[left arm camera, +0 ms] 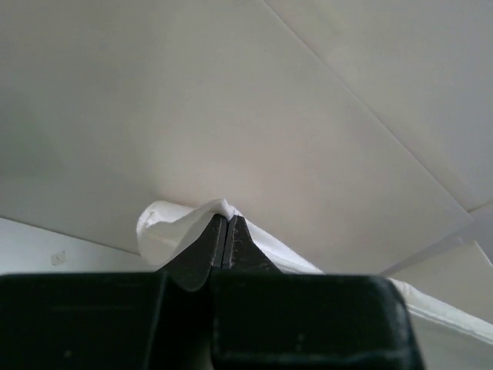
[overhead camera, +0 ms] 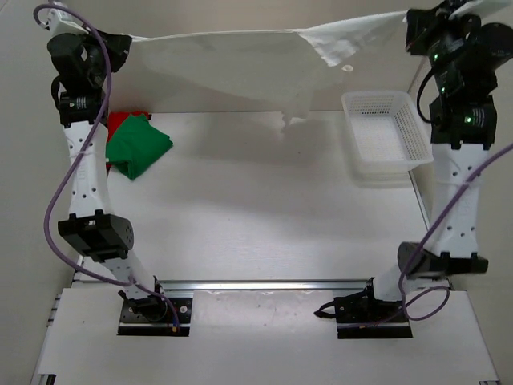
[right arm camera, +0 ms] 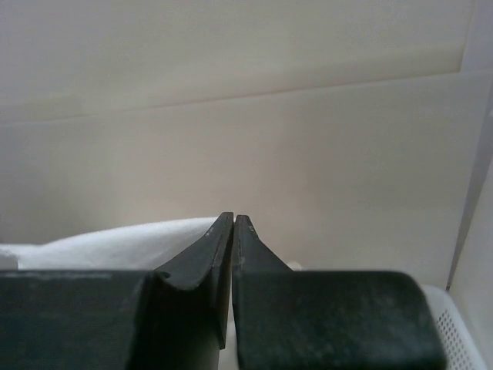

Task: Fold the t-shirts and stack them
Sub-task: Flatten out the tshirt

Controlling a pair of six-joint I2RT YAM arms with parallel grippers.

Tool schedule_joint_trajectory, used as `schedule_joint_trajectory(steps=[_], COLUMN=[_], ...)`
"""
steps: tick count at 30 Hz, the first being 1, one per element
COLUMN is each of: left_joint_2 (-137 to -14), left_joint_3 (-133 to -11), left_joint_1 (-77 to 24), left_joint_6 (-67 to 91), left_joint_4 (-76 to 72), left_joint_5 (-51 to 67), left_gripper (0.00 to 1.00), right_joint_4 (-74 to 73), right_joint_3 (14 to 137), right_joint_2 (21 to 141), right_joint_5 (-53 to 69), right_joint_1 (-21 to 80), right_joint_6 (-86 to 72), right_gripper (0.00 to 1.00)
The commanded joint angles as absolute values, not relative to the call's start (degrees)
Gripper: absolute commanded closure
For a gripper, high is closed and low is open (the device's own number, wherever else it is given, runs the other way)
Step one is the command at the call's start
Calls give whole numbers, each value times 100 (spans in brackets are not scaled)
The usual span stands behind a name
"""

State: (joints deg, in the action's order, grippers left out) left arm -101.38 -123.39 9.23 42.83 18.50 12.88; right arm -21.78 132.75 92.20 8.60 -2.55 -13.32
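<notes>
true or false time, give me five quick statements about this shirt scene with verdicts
1. The white t-shirt is held up between the left gripper and the right gripper. True.
2. The green t-shirt lies in the basket. False: it lies on the left side of the table, far from the basket.
3. The left gripper is open. False: it is shut on a fold of the white t-shirt.
4. The basket stands on the right side of the table. True.
5. The red t-shirt covers the green t-shirt. False: the green one lies on top, with only part of the red one showing behind it.
</notes>
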Motion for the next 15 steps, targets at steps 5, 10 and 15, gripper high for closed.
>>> schedule_joint_trajectory(steps=[5,10,15], left_joint_2=[-8905,-7772,-6857], left_joint_3=[-9390,-6852,-5117], left_joint_1=[853,843,931], left_joint_6=[3868,3727,3507], left_joint_4=[1109,826,1115], left_joint_5=[740,379,149], left_gripper=[100,100,100], right_joint_4=[-1775,-2099,-2793], right_joint_3=[9082,6649,5039], right_joint_2=[7788,6892,6215], right_joint_5=[36,-510,329], right_joint_1=[-18,483,195], right_joint_6=[-1213,-1257,-1573], right_gripper=[100,100,100])
